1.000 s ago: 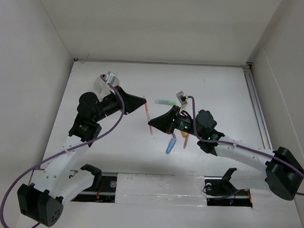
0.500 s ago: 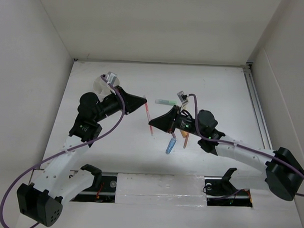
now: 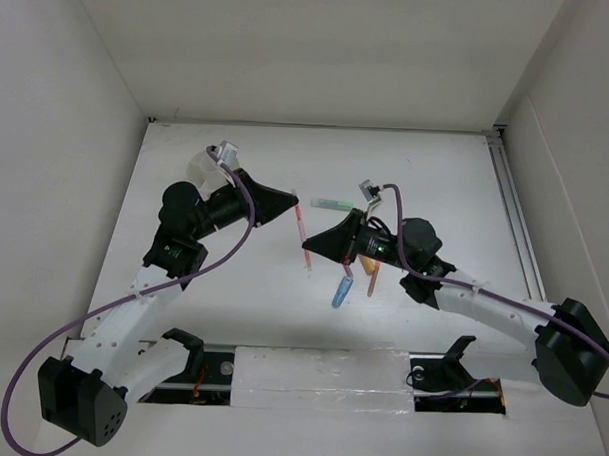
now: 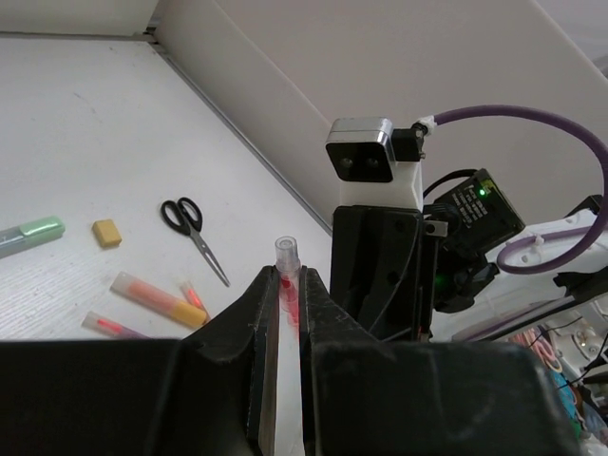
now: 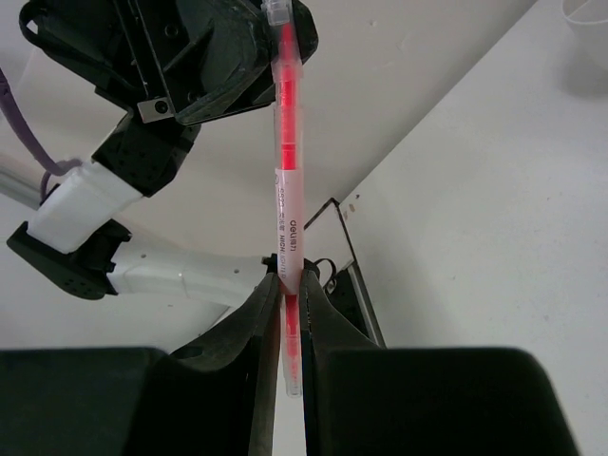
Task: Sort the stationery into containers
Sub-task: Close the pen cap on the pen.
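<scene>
Top external: left end effector (image 3: 291,202) and right end effector (image 3: 307,250) both tight on red pen (image 3: 302,226).

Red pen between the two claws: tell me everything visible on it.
The thin red pen has a clear, plastic-looking barrel with a red core, a clear end piece and small black print reading "deli". It looks whole and straight, and is held in mid-air. The left claw is shut on one end. The right claw is shut on the barrel near the other end, whose tip pokes past it. Nothing else touches it.
</scene>
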